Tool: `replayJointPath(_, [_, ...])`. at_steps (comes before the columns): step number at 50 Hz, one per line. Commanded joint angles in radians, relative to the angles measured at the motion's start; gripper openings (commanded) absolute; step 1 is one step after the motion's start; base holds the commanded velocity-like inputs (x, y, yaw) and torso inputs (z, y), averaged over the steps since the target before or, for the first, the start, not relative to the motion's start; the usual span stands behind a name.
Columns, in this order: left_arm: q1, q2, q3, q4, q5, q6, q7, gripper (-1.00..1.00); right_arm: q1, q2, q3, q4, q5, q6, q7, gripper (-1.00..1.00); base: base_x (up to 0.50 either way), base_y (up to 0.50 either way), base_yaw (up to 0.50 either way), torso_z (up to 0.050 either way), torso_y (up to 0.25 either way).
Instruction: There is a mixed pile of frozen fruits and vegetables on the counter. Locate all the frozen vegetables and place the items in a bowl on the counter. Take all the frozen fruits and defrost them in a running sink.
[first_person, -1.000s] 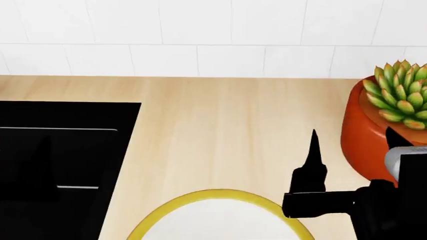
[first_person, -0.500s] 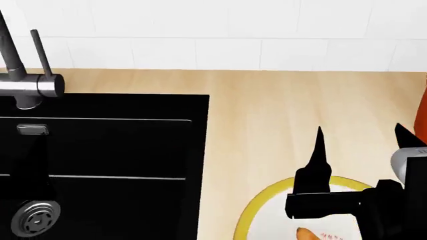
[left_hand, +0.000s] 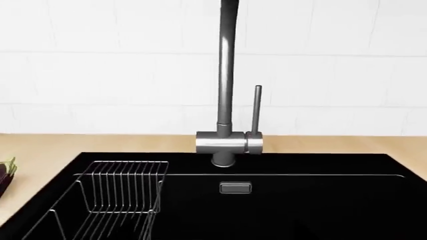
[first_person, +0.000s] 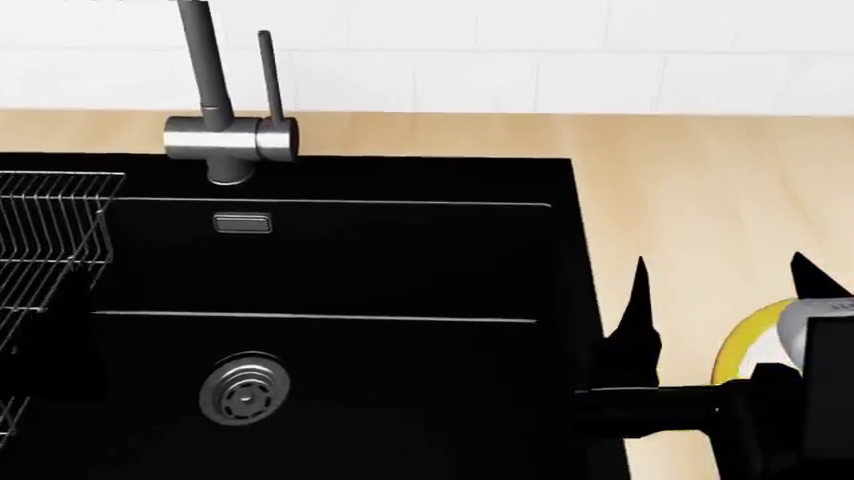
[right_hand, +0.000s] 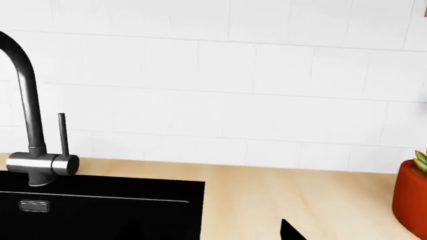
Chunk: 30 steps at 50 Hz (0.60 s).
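Nearest in the head view, the right gripper (first_person: 721, 290) stands over the counter (first_person: 667, 200) just right of the sink (first_person: 334, 300); its two dark pointed fingers (first_person: 635, 310) are spread apart with nothing between them. Just beyond the right finger a sliver of the bowl (first_person: 742, 345) shows its yellow rim, the rest hidden behind the arm. The sink basin fills the middle ground, with the round steel drain (first_person: 244, 389) on its floor and a wire rack (first_person: 47, 240) at its left side. At the back edge rises the grey faucet (first_person: 220, 110), before white wall tiles (first_person: 534, 50). The left wrist view catches the eggplant (left_hand: 5, 172) at the frame edge, lying on the counter left of the sink. The right wrist view shows an orange plant pot (right_hand: 412, 195) well right of the sink. The left gripper is a dark shape low at the left edge of the head view.
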Motion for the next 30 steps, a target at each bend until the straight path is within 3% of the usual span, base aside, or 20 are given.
replayJointPath(1, [0.003,-0.010,-0.013,0.003,-0.015,-0.006,-0.002,1.00,0.001,0.001,-0.013,-0.002,-0.009,-0.001,0.007,1.00,-0.20,0.50,0.00,0.000,0.000])
replayJointPath(11, [-0.012,-0.004,0.006,-0.011,-0.004,0.001,-0.006,1.00,0.000,0.009,-0.030,-0.007,-0.027,-0.008,0.001,1.00,-0.15,0.50,0.00,0.000,0.000])
replayJointPath(30, [-0.004,-0.012,0.001,0.002,-0.016,0.003,-0.010,1.00,-0.003,0.017,-0.041,-0.011,-0.047,-0.022,0.001,1.00,0.00,0.50,0.00,0.000,0.000])
